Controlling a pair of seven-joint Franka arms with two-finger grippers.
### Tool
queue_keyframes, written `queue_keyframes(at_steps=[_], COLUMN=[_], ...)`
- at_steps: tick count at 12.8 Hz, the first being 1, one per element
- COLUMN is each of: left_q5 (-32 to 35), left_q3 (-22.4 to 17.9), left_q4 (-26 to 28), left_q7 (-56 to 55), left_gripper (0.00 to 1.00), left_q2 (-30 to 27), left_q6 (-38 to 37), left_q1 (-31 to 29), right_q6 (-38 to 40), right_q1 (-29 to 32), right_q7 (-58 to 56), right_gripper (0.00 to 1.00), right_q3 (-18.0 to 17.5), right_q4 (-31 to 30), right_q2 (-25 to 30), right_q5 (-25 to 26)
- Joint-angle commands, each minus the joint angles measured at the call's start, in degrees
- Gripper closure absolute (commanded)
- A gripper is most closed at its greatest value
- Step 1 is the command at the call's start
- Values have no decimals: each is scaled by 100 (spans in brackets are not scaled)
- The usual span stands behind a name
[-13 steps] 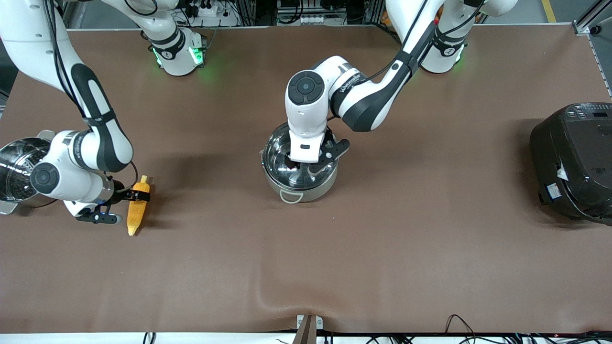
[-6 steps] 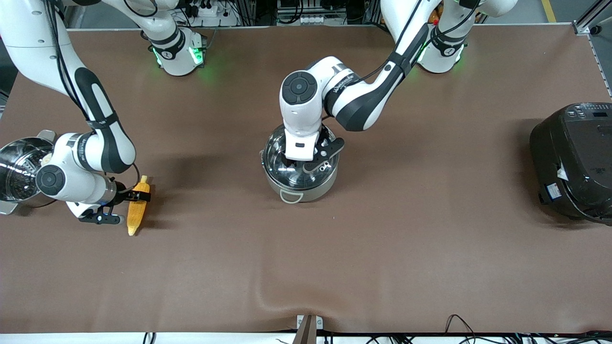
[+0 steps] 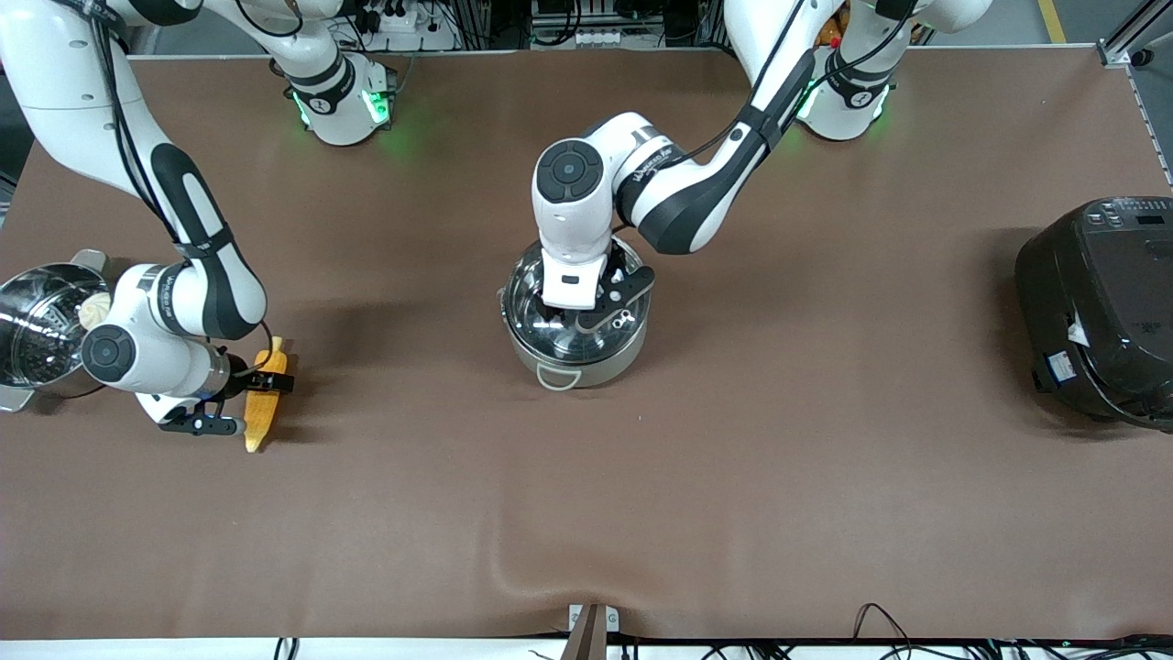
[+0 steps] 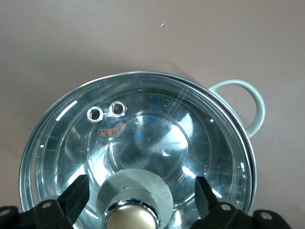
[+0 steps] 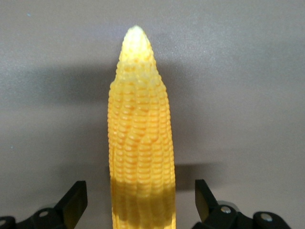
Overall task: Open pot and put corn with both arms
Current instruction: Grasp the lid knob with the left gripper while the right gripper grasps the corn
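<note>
stainless pot [image 3: 573, 353] mid-bench, glass lid [image 4: 138, 148] on. left gripper [image 4: 132, 210] down over the knob [image 4: 132, 217], fingers [image 4: 71, 198] spread apart. right gripper [image 5: 138, 205] likewise straddling the corn [image 3: 261, 401], fingers [image 5: 74, 200] unclenched, toward the right arm's end.

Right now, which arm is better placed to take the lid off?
Left. The left gripper is open astride the lid knob on the pot. The right gripper is open around the corn, toward its end of the table.
</note>
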State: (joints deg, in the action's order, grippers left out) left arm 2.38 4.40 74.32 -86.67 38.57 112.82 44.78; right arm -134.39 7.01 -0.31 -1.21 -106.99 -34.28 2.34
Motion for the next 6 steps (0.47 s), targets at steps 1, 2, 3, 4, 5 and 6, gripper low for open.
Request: queue_keyframes(at_steps=[1,2,3,4,5,6], left_q5=[123,123,131,140,131,131], left_q3=[-62,-62,-53,-62,-62,-62], left_q4=[-146,-129,-111,-111,-111,-111], left_q7=[-158,-158,-158,-149,-149,-149], left_gripper=[10,13,16,21,24,24], left_q2=[72,72,72,72,72,72], left_q6=[12,12,12,12,12,12], left_q1=[127,145,145,145,136,127], right_q6=[-96,-96,-96,-87,-78,-52], right_q1=[134,134,134,125,116,81], right_q7=[-101,-101,-101,-93,-92,-84], right_gripper=[0,0,22,84,100,100], right_q3=[-98,-98,-98,-98,-98,-98], right_q4=[143,134,134,134,134,134], right_q2=[-185,-185,-185,-185,-176,-176], right_q5=[117,117,117,109,108,108])
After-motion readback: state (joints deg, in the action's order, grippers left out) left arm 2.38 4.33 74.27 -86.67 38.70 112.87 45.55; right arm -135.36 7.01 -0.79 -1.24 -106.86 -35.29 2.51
